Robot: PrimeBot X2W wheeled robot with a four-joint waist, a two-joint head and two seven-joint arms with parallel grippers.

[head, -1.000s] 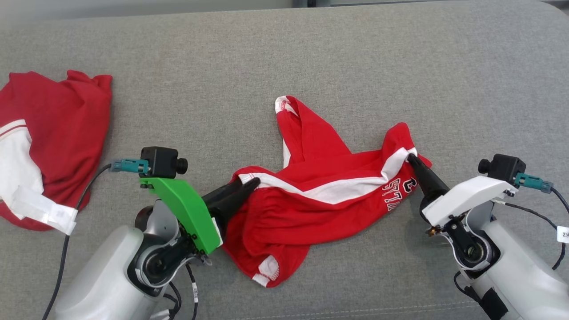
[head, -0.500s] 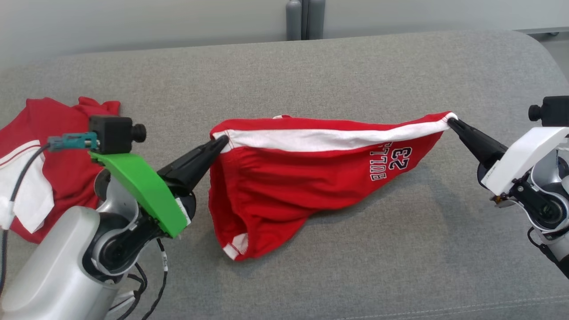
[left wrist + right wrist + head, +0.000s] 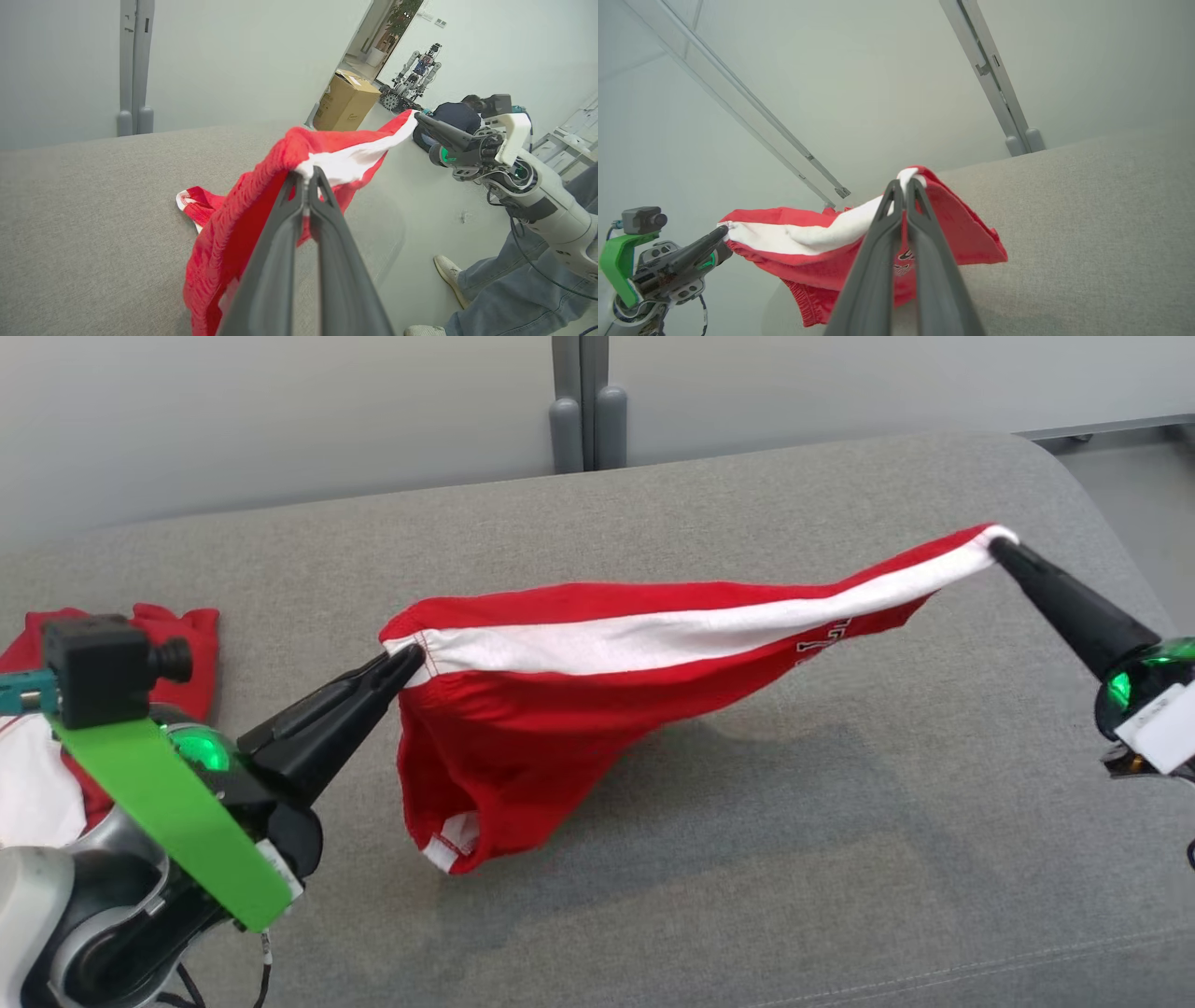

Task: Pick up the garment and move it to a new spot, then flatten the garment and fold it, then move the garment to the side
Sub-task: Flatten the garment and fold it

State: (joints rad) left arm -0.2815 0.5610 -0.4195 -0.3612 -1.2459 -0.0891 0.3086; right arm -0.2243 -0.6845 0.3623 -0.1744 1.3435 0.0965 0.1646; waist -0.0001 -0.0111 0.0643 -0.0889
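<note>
Shorts (image 3: pixel 560 728), red with a white side stripe, hang stretched between my two grippers above the grey couch cushion (image 3: pixel 840 877). My left gripper (image 3: pixel 411 658) has its fingers pinched together on the waist end of the stripe. My right gripper (image 3: pixel 997 543) is closed tight on the other end, higher and further back, so the stripe slopes up toward my right. The cloth droops below the stripe on my left side, where the waist opening (image 3: pixel 448 840), with the end of the other side's white stripe, hangs lowest; whether it touches the cushion I cannot tell. White-edged lettering (image 3: pixel 826 639) shows on the red cloth under the stripe toward my right, but it is creased and I cannot read it; in the right wrist view my own fingers cover most of it. A second red and white garment (image 3: pixel 177 621) lies on the cushion at my far left, beside my green wrist bracket (image 3: pixel 159 812). Past the couch's end, the left wrist view shows a brown cardboard box (image 3: pixel 345 100) whose print is too faint to read, and a person's jeans (image 3: pixel 514 280) and pale shoe (image 3: pixel 448 275).
</note>
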